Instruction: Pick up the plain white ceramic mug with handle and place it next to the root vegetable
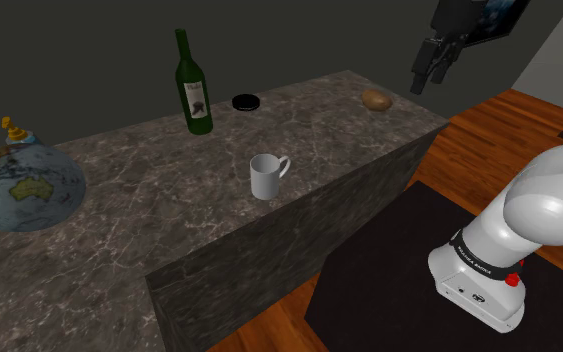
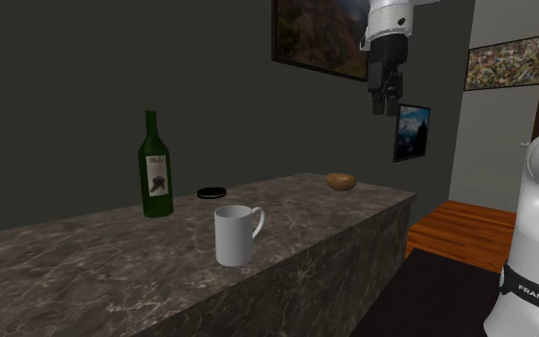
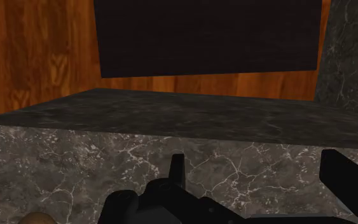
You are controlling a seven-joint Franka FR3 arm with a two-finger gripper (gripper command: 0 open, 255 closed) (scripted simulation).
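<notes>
While hanging high above the marble counter (image 1: 119, 230) near the potato (image 1: 375, 100), holds nothing — gripper (image 1: 427, 80) spread wide, well apart from the upright white mug (image 1: 266, 177).

shoulder: high by stand (image 1: 394, 275), down over counter (image 1: 149, 225) | 2nd ext: low, close, same counter | wrist: down

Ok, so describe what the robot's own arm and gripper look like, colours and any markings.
The glossy white arm is built of smooth, rounded links. Near its base a black band carries white FRANKA lettering, and a small red button sits on the white housing beside it. The two-finger gripper is all black and blocky, mounted under a white wrist segment.
</notes>
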